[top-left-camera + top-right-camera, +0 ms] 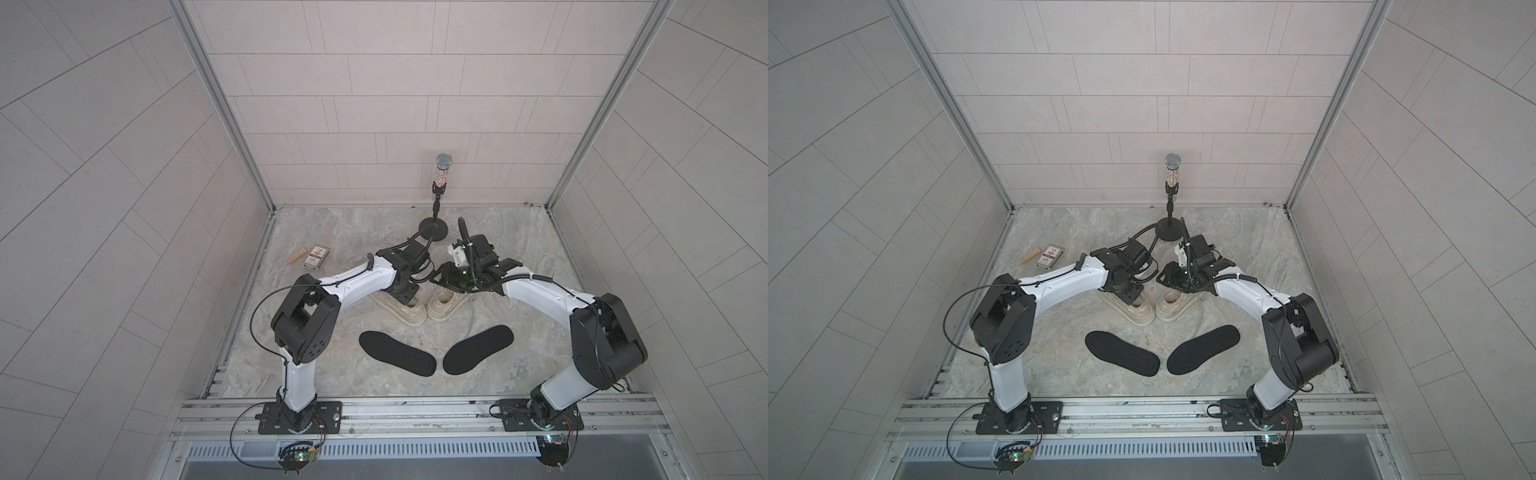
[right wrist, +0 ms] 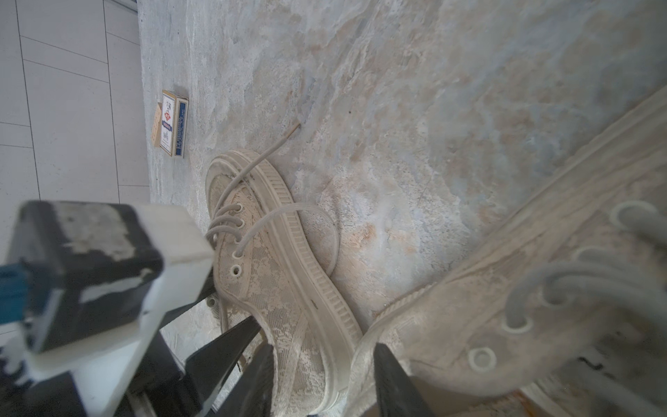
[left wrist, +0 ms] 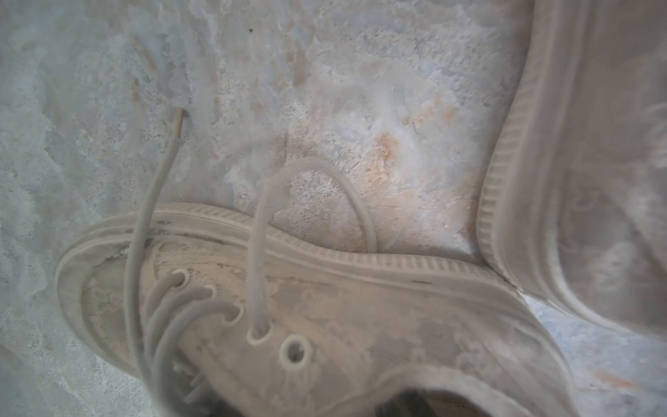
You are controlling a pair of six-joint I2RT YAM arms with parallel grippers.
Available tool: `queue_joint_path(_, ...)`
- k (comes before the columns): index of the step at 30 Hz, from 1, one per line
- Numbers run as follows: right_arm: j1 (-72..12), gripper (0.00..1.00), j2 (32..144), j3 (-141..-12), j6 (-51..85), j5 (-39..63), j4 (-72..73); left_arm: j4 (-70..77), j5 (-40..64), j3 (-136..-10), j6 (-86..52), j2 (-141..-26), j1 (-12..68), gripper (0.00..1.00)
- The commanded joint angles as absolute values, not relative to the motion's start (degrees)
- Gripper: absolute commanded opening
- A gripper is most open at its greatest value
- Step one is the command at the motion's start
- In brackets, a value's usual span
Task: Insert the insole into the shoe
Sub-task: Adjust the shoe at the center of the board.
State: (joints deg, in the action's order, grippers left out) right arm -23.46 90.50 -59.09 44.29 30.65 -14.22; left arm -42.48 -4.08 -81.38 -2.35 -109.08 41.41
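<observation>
Both top views show the task's pieces apart. The left insole (image 1: 397,353) and right insole (image 1: 478,349) lie flat on the table (image 1: 332,232), just in front of the shoes, and neither is in a shoe yet. The left gripper (image 1: 405,295) hangs over the left shoe (image 1: 411,313) and the right gripper (image 1: 449,289) over the right shoe (image 1: 442,309). They are probably there to steady or spread the collars first.

Left wrist view looks along the left shoe's eyelets, with a loose lace (image 3: 260,234) arching onto the table. No finger shows clearly, so I cannot tell whether this gripper is parted or clamped.

Right wrist view shows the right gripper's fingers (image 2: 395,382) standing apart. The right shoe's collar rim lies between them, touching one, but it is not pinched.
</observation>
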Motion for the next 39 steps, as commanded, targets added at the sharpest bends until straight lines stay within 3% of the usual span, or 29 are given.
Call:
queue_joint_path(1, -23.46, 0.46, 89.34, -58.82, 45.18, 30.83, -14.66, -45.08, -7.64, -82.53, -1.56, -110.16, 41.96, 0.58)
queue_joint_path(4, -23.47, 0.46, 89.31, -58.46, 45.02, 30.72, -14.98, -45.19, -9.32, -83.11, -1.89, -111.53, 42.01, 0.61)
queue_joint_path(6, -23.41, 0.46, 89.21, -58.12, 44.91, 30.29, -15.70, -46.27, -12.05, -83.87, -2.31, -113.16, 42.01, 0.56)
queue_joint_path(14, -23.47, 0.46, 87.84, -56.95, 43.39, 29.42, -18.45, -46.88, -11.62, -84.23, -2.90, -111.69, 41.40, 0.00)
queue_joint_path(17, -24.43, 0.46, 87.03, -56.78, 41.75, 28.60, -20.04, -47.82, -7.25, -85.64, -3.34, -109.77, 40.23, 0.00)
queue_joint_path(27, -31.16, 0.65, 87.63, -58.62, 41.22, 22.96, -19.35, -50.95, 10.43, -88.23, -4.13, -105.47, 33.88, 0.00)
queue_joint_path(39, -36.75, 0.67, 99.13, -67.24, 36.85, 16.16, -21.34, -49.93, 20.04, -87.56, -4.57, -103.87, 29.71, 0.00)
